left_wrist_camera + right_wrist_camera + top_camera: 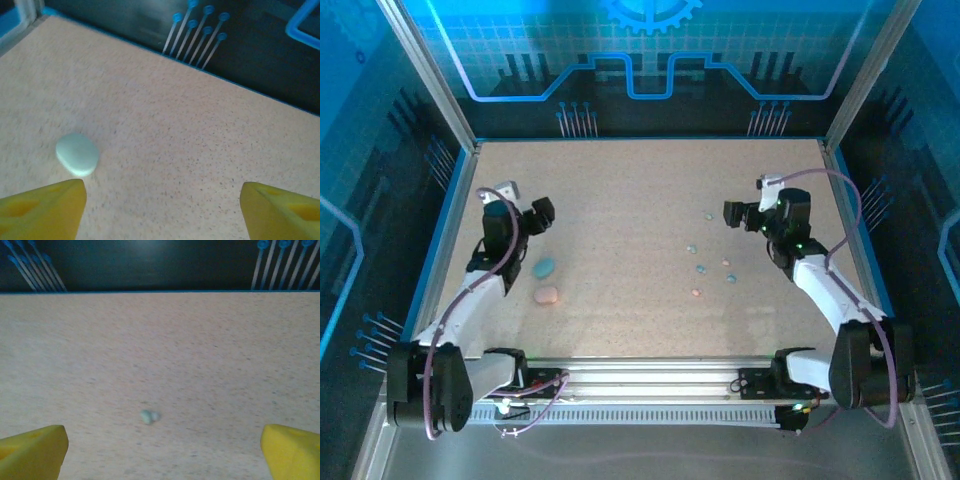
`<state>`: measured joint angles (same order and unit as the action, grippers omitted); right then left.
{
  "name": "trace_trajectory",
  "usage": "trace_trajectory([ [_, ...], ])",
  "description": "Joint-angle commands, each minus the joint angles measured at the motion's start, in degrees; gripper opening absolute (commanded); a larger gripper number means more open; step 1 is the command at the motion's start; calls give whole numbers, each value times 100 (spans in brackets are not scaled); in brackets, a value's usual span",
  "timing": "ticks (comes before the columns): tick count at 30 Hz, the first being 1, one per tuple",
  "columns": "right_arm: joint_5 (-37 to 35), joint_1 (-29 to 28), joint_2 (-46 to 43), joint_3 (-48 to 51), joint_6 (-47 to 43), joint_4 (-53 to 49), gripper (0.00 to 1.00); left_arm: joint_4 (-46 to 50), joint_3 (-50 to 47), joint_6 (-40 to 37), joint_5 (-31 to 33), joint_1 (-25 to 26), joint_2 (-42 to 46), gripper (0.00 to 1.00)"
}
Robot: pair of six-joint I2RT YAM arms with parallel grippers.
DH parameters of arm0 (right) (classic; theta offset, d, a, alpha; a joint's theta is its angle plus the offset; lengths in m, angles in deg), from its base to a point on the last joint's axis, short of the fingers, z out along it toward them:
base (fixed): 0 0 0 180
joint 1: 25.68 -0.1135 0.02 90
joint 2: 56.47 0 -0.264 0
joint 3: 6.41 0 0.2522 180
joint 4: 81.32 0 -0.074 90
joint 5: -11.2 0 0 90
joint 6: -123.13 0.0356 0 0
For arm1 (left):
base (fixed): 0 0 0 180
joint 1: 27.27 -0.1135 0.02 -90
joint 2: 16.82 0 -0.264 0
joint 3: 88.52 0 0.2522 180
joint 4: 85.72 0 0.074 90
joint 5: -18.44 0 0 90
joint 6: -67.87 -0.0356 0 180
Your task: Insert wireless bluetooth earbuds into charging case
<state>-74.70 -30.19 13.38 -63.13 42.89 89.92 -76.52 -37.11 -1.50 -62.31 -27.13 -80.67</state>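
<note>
Speckled tabletop point(620, 200) holds teal case point(544, 266), pink case point(547, 295), scattered earbuds point(700, 268).

Top cam sits high behind my bases, looking down and toward the far wall, with the whole table point(620, 180) in frame. Left wrist cam is low and close, looking out between my left fingers point(40, 210) over the table's left side. It shares the teal case point(76, 154) with top. Right wrist cam does the same between my right fingers point(30, 452) on the right side, and shares one earbud point(149, 416).
</note>
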Motion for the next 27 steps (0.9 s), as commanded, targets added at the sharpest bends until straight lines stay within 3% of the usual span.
trace_trajectory([
  [1, 649, -192, -24, -448, 819, -1752, 100, 2613, 228, 1294, 289, -45, 5, 74],
  [9, 837, -549, 198, -1279, 751, -2960, 100, 3390, 273, 1291, -152, -32, -286, 77],
  [18, 980, -588, 348, -1298, 797, -3038, 100, 3400, 751, 357, -229, -34, -1405, 84],
  [27, 1105, -592, 452, -1238, 804, -3083, 100, 3053, 1047, -515, -816, -33, -2088, 84],
])
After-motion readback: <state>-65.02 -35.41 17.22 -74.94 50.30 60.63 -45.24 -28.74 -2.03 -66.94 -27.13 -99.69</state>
